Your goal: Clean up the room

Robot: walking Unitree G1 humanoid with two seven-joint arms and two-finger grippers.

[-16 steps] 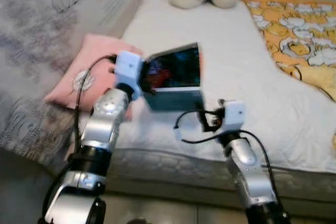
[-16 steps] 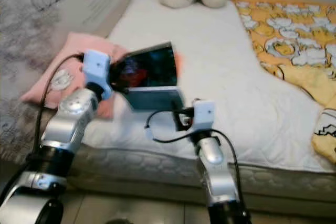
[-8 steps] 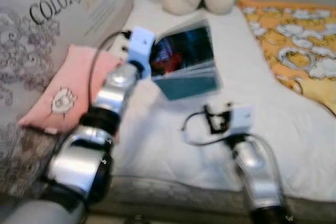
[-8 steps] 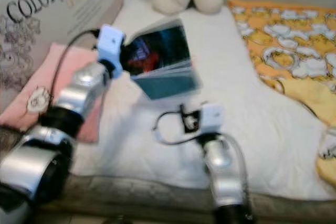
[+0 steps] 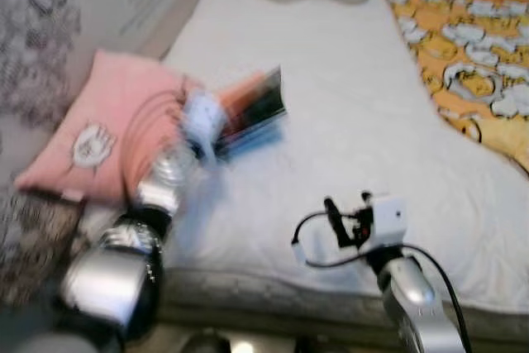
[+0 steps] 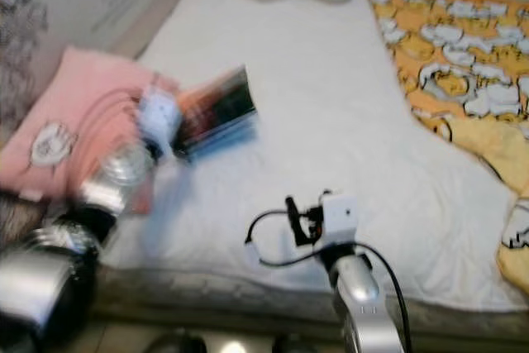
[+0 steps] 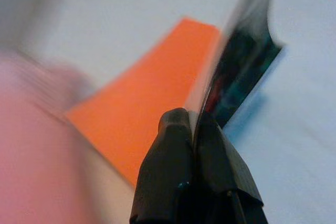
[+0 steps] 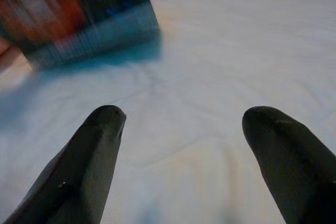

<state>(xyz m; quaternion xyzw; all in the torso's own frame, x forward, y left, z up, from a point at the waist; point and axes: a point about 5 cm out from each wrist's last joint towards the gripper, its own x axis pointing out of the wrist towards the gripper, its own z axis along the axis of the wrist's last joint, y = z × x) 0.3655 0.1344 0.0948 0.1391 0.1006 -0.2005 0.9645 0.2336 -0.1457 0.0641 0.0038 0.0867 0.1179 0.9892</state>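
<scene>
- Clearly our left gripper (image 7: 195, 124) has its fingers (image 7: 173, 145) pinched tight on the book (image 5: 248, 109), clamping a thin edge while the covers hang spread open.
- We hold the book low over the white bed (image 5: 347, 121), just beside the pink pillow (image 5: 91, 134); whether it touches the sheet we cannot tell through the blur.
- We judge that gripping by one edge lets it tilt, which suits carrying it off.
- Our right gripper (image 8: 184, 124) hovers near the bed's front edge, fingers (image 8: 100, 145) spread wide and empty, well apart from the book.
- We see a dark glossy cover with red, a teal band, and an orange page or back.
</scene>
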